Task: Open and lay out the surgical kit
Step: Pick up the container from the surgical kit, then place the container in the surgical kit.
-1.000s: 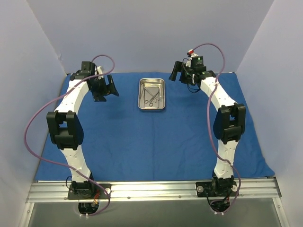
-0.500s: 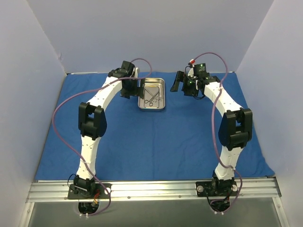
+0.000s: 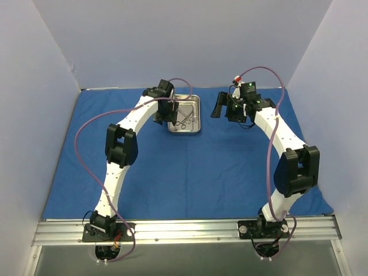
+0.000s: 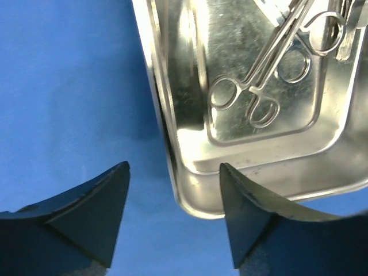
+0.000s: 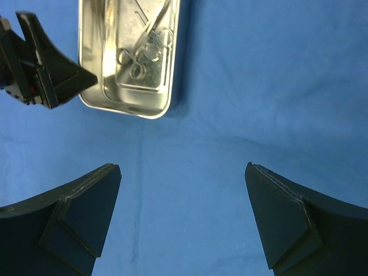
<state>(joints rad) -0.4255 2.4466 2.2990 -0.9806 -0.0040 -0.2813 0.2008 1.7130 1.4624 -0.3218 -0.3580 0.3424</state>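
Observation:
A steel tray (image 3: 196,127) sits on the blue cloth at the back centre, with ring-handled forceps (image 3: 184,118) and other steel instruments inside. My left gripper (image 3: 172,117) is open at the tray's left near corner. In the left wrist view the gripper (image 4: 175,165) straddles the tray's side wall (image 4: 185,190), one finger outside on the cloth, one over the tray floor, with the forceps (image 4: 253,86) just ahead. My right gripper (image 3: 221,107) is open and empty, right of the tray. In the right wrist view it (image 5: 183,167) hovers over bare cloth, with the tray (image 5: 127,108) ahead to the left.
The blue cloth (image 3: 190,172) covers the table. Pale walls enclose the left, back and right sides. My left gripper's fingers (image 5: 49,72) show beside the tray in the right wrist view. A metal rail (image 3: 184,230) runs along the near edge.
My left arm swung right from the far left of the cloth to the tray's left edge. My right gripper shifted slightly toward the near edge and right.

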